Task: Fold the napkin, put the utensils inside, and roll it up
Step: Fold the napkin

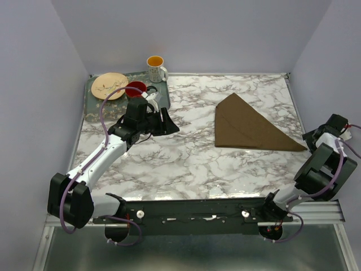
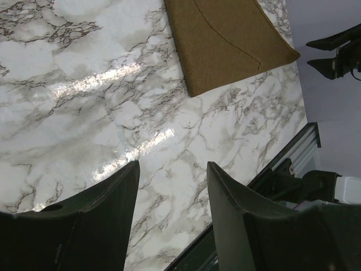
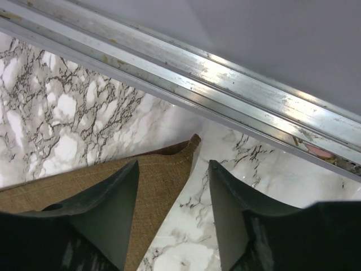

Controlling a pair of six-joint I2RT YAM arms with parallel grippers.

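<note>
The napkin (image 1: pixel 248 127) is one dark brown cloth, folded to a triangle and lying flat on the right half of the marble tabletop (image 1: pixel 186 164). Its long edge runs from the far apex down to a sharp tip at the near right, and this tip points toward the right edge of the tabletop. One fold line crosses its upper surface.

The right gripper (image 3: pixel 172 164) hangs over this tip. Its jaws are spread, and in the wrist view the cloth corner lies under one finger (image 3: pixel 107 209) and reaches into the gap. I cannot tell if they touch the cloth. Behind the tip runs one metal rail (image 3: pixel 225 73).

The left gripper (image 1: pixel 169 125) is well apart from the napkin, over bare marble, jaws spread with nothing between them.

At the far left stands one dark tray (image 1: pixel 93 110) carrying one tan plate (image 1: pixel 109 86) and one red cup (image 1: pixel 135 88). Also on the tray is one white mug (image 1: pixel 156 69); its small dark marks are too small to read.
</note>
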